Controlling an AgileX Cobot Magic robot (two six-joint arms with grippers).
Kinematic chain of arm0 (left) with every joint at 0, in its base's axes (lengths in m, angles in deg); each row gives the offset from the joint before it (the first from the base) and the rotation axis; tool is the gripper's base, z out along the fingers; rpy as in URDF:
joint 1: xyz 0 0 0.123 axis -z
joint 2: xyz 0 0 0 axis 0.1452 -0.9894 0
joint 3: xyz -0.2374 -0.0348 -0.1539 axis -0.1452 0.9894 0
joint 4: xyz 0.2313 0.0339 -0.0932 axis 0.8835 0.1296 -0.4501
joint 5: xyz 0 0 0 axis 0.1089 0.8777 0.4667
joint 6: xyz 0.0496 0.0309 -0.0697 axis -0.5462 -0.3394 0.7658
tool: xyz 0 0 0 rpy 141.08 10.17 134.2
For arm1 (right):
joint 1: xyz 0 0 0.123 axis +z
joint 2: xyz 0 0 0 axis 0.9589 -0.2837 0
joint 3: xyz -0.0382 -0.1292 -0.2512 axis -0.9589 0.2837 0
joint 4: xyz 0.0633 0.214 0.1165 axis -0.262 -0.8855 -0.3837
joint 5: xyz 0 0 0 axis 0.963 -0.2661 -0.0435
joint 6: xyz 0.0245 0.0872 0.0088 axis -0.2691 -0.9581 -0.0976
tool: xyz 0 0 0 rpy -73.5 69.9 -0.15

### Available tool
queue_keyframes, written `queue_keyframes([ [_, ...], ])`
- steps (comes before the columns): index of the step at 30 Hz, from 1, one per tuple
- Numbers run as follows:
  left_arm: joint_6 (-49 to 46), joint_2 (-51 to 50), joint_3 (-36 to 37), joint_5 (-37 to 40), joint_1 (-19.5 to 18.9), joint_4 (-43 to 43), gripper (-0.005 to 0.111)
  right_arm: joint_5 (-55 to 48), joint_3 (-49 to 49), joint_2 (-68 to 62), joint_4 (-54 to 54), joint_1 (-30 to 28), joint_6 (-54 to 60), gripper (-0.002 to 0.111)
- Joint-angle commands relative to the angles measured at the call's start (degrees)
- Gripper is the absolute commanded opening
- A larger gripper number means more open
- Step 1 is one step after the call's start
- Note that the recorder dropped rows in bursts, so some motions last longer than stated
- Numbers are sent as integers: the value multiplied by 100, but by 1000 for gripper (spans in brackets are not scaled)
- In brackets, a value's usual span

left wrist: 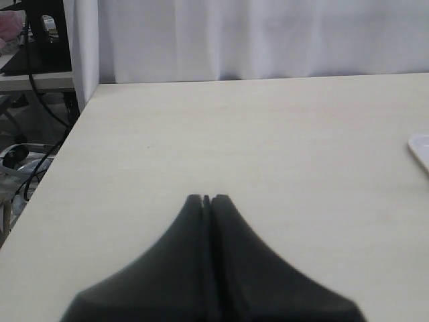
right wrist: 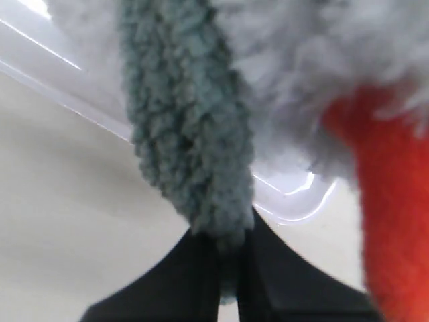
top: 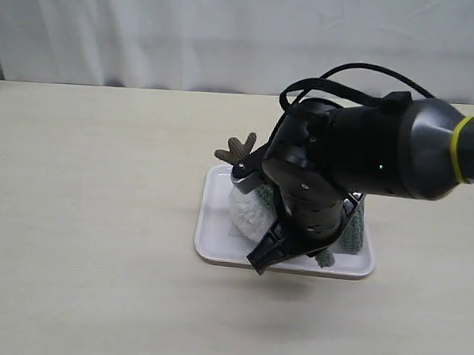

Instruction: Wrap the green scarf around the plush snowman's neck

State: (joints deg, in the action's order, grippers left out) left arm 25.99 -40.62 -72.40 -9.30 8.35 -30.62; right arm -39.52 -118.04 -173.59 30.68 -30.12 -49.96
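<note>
White tray (top: 209,228) on your desk (top: 84,217) holds plush snowman (top: 247,214) and green scarf (top: 354,227). Your right gripper (right wrist: 229,235) has its jaws pinching the scarf; left gripper (left wrist: 206,199) jaws meet, empty. Snowman's long axis: hidden.

The fluffy white plush snowman (top: 246,214) lies on a white rectangular plastic tray (top: 210,241), largely hidden in the exterior view. Only a patch of its white fur and one brown twig-shaped arm (top: 237,150), sticking up past the tray's far edge, show there. The sage-green ribbed fuzzy fabric scarf (top: 354,226) shows in three places: a strip on the tray's right side, a smaller bit against the white fur and a short end below the right gripper. In the right wrist view the scarf (right wrist: 191,134) runs along the snowman's fur (right wrist: 301,67), near its orange cone nose (right wrist: 395,194), and is pinched between the black fingers of the right gripper (right wrist: 229,236). The neck is not visible.
</note>
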Motion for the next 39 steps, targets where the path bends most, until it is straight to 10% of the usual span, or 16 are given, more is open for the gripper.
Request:
queue_keyframes([
  [1,11,15,19,-95,0,-6,0,-35,374,-38,371,5,-108,4],
  [12,11,15,19,-71,0,-6,0,412,478,-209,557,5,-201,5],
  [23,11,15,19,-71,0,-6,0,-13,201,253,-745,5,624,38],
  [34,11,15,19,-92,0,-6,0,-484,-489,857,-1498,5,1077,37],
  [39,11,15,19,-92,0,-6,0,564,-827,907,-1299,199,1077,14],
])
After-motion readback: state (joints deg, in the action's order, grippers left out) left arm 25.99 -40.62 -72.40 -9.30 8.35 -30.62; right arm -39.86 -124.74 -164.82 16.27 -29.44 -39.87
